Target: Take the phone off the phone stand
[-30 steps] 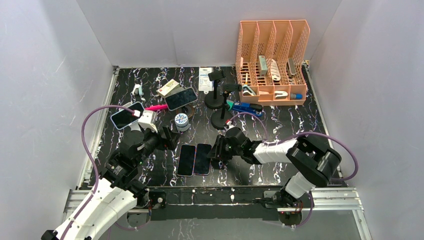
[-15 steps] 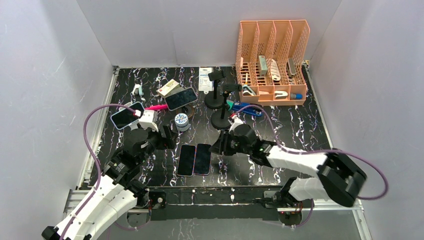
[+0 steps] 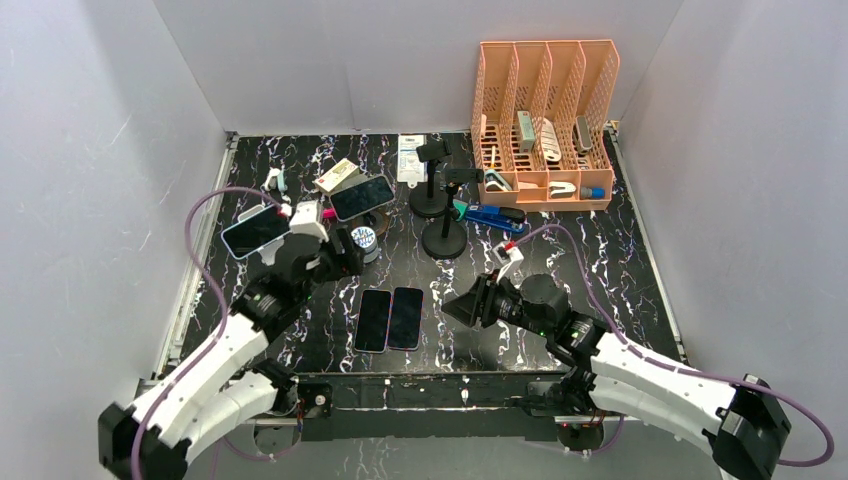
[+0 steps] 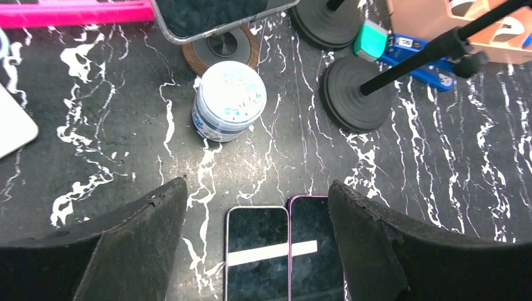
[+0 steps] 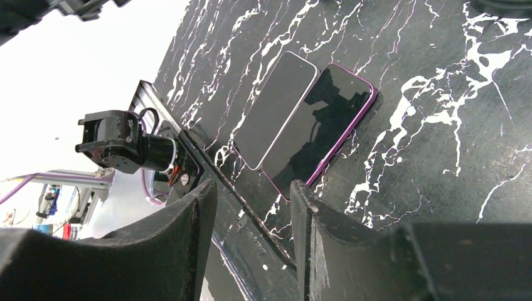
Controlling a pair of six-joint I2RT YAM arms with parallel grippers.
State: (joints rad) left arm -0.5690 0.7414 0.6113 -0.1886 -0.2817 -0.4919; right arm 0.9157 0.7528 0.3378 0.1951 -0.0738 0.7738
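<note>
A dark-screened phone [image 3: 362, 197] leans on a round wooden phone stand [image 4: 219, 47] at the back centre-left; the left wrist view shows its lower edge [image 4: 213, 15]. A second phone [image 3: 255, 231] sits propped at the far left. Two phones lie flat side by side near the front: a silver one [image 3: 372, 320] [image 4: 257, 251] [image 5: 276, 110] and a purple one [image 3: 405, 318] [image 4: 313, 248] [image 5: 323, 122]. My left gripper [image 3: 345, 262] [image 4: 257, 185] is open and empty, above the mat between the flat phones and the stand. My right gripper [image 3: 460, 308] [image 5: 254, 188] is open and empty, right of the flat phones.
A white jar [image 4: 229, 106] stands just in front of the wooden stand. Two black round-based stands [image 4: 354, 94] [image 3: 428, 200] and a blue stapler [image 4: 408, 53] are right of it. A pink bar [image 4: 75, 14] lies left. An orange file rack [image 3: 545, 120] fills the back right.
My right arm has risen beside the flat phones and shifted slightly right. My left arm has moved farther out toward the jar and the phone on the stand.
</note>
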